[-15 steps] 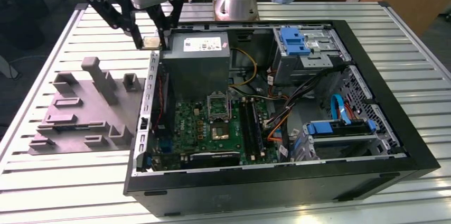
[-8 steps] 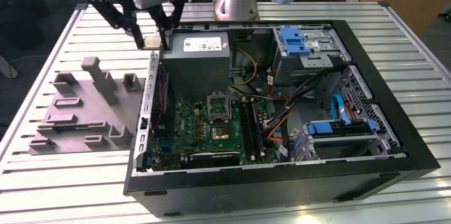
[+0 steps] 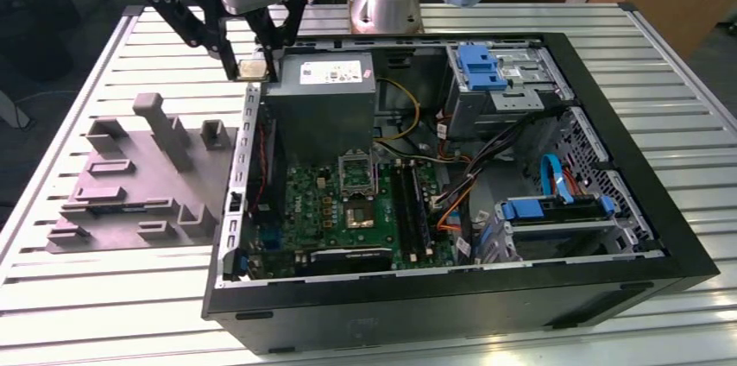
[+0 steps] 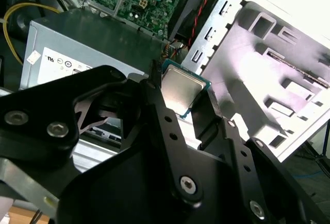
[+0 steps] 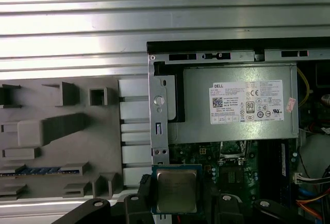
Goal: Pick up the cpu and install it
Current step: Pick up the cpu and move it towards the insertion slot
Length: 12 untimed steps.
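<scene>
1. In the exterior view you have even, bright light; the slatted table (image 3: 92, 297) gleams at seven o'clock from the computer case (image 3: 461, 306).
2. Its walls shade the motherboard (image 3: 334, 202).
3. In the second wrist view, glare whitens the grey fixture (image 4: 268, 69); the gripper (image 4: 181, 92) reads near-black.
4. In the first wrist view, the slatted table blows out white; the cpu (image 5: 177, 190) shows a soft sheen.

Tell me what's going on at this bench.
The robot arm's gripper is clamped on the cpu and holds it in the air over the edge of the open computer case, beside the grey power supply. The chip is not yet seated on the green circuit board inside the case. A grey moulded parts tray sits on the table next to the case.
</scene>
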### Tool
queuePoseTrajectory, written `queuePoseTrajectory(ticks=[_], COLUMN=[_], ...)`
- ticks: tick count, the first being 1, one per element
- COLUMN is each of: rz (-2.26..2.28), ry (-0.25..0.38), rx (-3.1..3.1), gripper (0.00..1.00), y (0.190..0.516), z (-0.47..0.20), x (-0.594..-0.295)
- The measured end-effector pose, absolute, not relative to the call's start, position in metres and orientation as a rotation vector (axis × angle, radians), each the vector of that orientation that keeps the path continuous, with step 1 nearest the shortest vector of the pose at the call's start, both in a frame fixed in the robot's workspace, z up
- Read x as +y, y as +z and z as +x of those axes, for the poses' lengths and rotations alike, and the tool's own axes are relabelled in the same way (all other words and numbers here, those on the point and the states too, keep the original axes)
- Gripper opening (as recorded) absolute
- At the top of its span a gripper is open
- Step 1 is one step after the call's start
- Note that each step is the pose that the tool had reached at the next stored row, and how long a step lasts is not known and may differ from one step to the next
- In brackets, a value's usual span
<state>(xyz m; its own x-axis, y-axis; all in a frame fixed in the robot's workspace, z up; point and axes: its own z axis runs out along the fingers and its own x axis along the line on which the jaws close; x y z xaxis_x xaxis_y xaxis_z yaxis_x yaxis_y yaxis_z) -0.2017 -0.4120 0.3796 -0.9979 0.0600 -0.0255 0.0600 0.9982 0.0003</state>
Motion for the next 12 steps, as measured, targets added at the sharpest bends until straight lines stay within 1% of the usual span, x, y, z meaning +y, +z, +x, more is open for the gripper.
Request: queuePoseTrajectory(ticks=[12], rz=[0.094], ry=[-0.001], rx=[3.115], gripper=[0.47], y=[0.380], z=[-0.189], x=[-0.412])
